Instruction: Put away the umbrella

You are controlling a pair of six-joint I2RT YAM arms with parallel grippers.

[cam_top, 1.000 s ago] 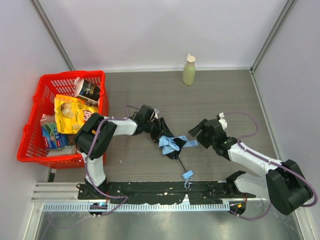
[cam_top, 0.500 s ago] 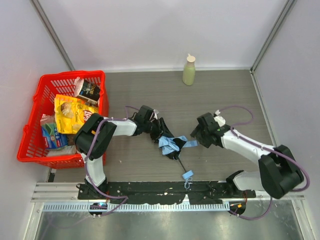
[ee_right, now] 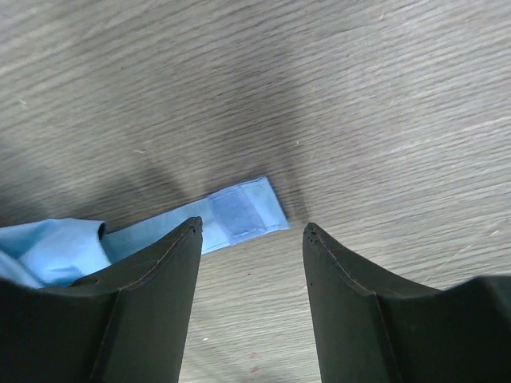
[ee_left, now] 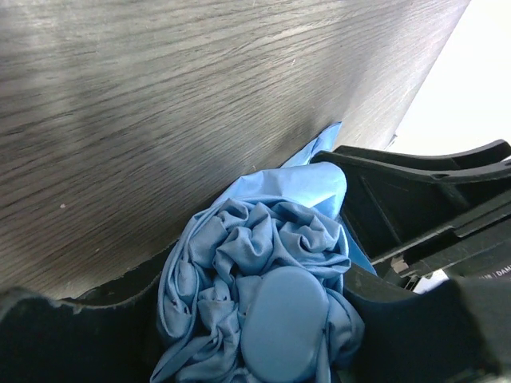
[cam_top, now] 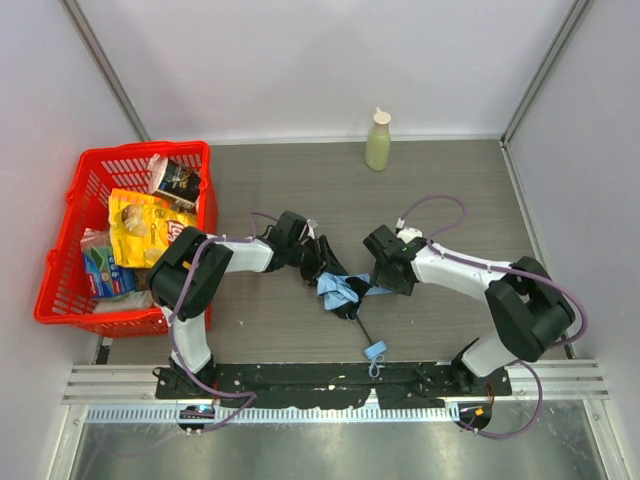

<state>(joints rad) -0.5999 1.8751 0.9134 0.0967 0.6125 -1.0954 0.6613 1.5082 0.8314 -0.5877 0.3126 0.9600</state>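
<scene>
The umbrella [cam_top: 340, 290] lies folded on the grey worktop [cam_top: 450, 190] near its middle, between the two arms; its sky-blue fabric is bunched in a crumpled wad, and the thin black shaft [cam_top: 358, 325] runs from that wad toward the near edge, ending in the small light-blue handle [cam_top: 376, 350]. The left claw [cam_top: 326, 274] is at the far-left side of the wad; in the left wrist view the left claw [ee_left: 255, 339] has closed on the fabric [ee_left: 255, 263] — the folds fill the gap between the two black fingers [ee_left: 80, 327], with a smooth oval blue cap [ee_left: 283, 323] sitting among them. The right claw [cam_top: 382, 282] comes in from the right side, just beside the wad; in the right wrist view the right claw [ee_right: 251, 227] stands spread apart and grips nothing, its fingertips [ee_right: 192, 231] set either side of the flat blue strap [ee_right: 239, 217], which lies stretched on the worktop with its darker fastening patch upward — whether the tips touch the strap cannot be told. A red basket [cam_top: 60, 290] of packets [cam_top: 140, 225] stands at the left edge, well apart from the umbrella; a pale green bottle [cam_top: 378, 142] stands upright at the far wall.
</scene>
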